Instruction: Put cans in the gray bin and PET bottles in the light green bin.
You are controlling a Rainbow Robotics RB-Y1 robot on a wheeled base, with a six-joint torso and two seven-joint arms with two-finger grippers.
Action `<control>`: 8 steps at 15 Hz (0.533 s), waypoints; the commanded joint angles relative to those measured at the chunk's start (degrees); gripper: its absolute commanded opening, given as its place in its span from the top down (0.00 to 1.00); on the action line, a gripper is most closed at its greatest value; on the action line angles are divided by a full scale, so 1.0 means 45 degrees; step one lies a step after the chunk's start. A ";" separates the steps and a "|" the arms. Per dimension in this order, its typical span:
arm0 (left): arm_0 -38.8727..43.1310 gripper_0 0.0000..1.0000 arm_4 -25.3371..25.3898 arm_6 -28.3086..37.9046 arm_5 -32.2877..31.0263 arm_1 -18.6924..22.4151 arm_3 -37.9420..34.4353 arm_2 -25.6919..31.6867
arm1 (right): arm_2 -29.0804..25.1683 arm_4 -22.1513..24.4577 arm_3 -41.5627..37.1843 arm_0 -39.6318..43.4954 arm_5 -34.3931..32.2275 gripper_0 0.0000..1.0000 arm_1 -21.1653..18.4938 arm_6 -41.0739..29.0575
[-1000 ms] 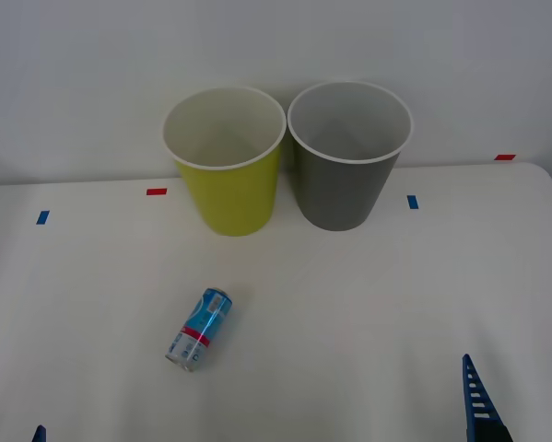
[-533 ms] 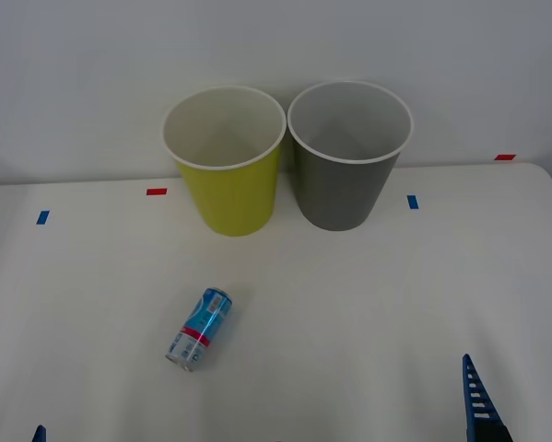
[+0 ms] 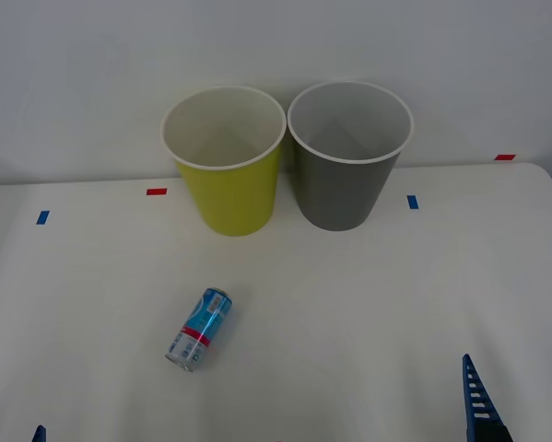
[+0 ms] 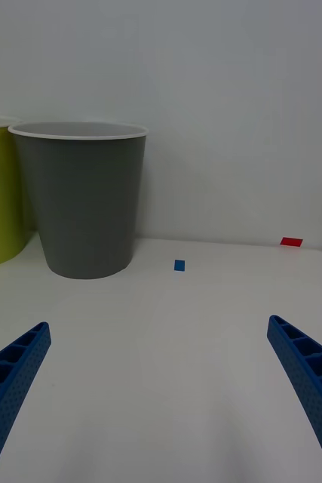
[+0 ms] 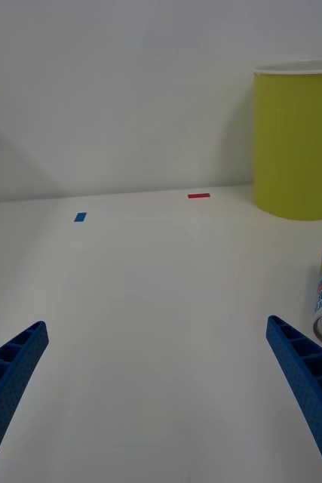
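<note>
A small light-blue can [image 3: 199, 329] with a pink-red band lies on its side on the white table, left of centre. It also lies beside my left gripper [image 5: 157, 324], which is open well above the table with nothing between its fingers. At the back stand the light green bin [image 3: 229, 198] and, touching it on the right, the gray bin [image 3: 340, 193], both upright. My right gripper [image 4: 158, 323] is open at the near right, facing the gray bin [image 4: 85, 204]. The PET bottles are out of view.
Small tape marks lie on the table: red [image 3: 156, 191] and blue [image 3: 42, 217] at the left, blue [image 3: 412, 201] and red [image 3: 504, 157] at the right. A white wall rises right behind the bins. The table's right edge runs near the right gripper.
</note>
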 commanded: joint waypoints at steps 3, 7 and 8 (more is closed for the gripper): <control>0.0000 0.00 0.0000 0.0000 0.0000 0.0000 0.0000 0.0000 | 0.0000 0.0000 0.0000 0.0000 0.0000 0.00 0.0000 0.0000; 0.0000 0.00 0.0000 0.0000 0.0000 0.0000 0.0000 0.0000 | 0.0000 0.0000 0.0000 0.0000 0.0000 0.00 0.0000 0.0000; 0.0000 0.00 0.0000 0.0000 0.0000 0.0000 0.0000 0.0000 | 0.0000 0.0000 0.0000 0.0000 0.0000 0.00 0.0000 0.0000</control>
